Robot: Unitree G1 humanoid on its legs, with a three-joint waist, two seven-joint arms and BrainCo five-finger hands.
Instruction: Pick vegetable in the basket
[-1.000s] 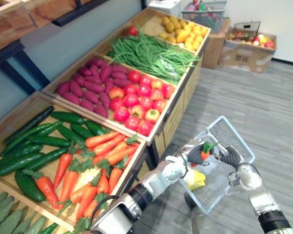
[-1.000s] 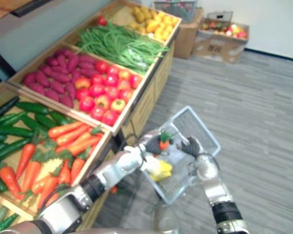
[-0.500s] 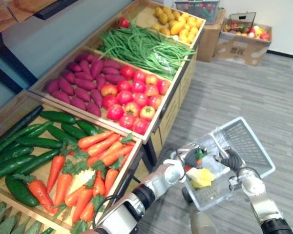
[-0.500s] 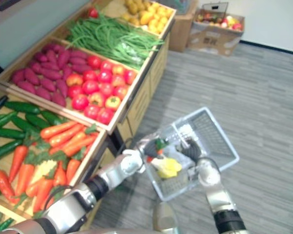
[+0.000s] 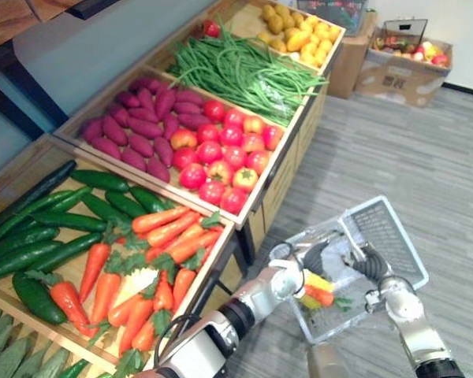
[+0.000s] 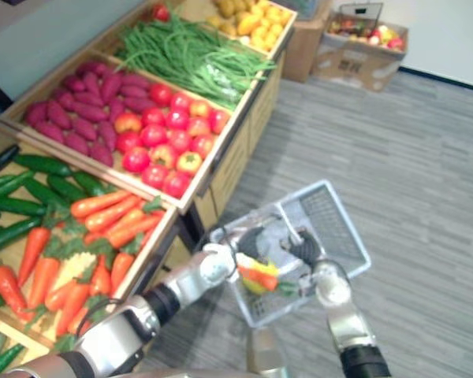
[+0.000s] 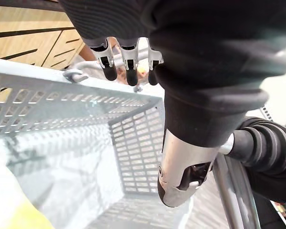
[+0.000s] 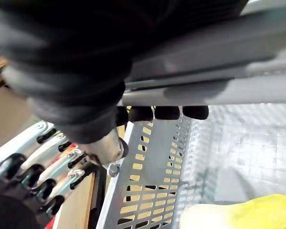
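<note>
A grey mesh basket (image 5: pixel 382 232) hangs beside the vegetable stall. My right hand (image 5: pixel 370 264) is shut on the basket's handle (image 8: pixel 205 90), its dark fingertips (image 8: pixel 157 113) curled under the bar. My left hand (image 5: pixel 314 257) hovers over the basket's near end with its fingers (image 7: pixel 126 67) straight and nothing in them. An orange carrot (image 5: pixel 322 296) with a green top lies on the basket floor, next to a yellow vegetable (image 5: pixel 315 282). The left hand's fingers (image 8: pixel 43 167) also appear in the right wrist view, just outside the basket wall (image 8: pixel 148 191).
The wooden stall on the left holds trays of carrots (image 5: pixel 158 252), cucumbers (image 5: pixel 39 236), tomatoes (image 5: pixel 221 157), purple sweet potatoes (image 5: pixel 142 126), green beans (image 5: pixel 244 75) and yellow vegetables (image 5: pixel 299 27). A cardboard box (image 5: pixel 406 63) stands at the back right on the grey floor.
My left hand has opened and the carrot it held over the basket now lies inside. The right hand keeps its hold on the handle. The camera has shifted.
</note>
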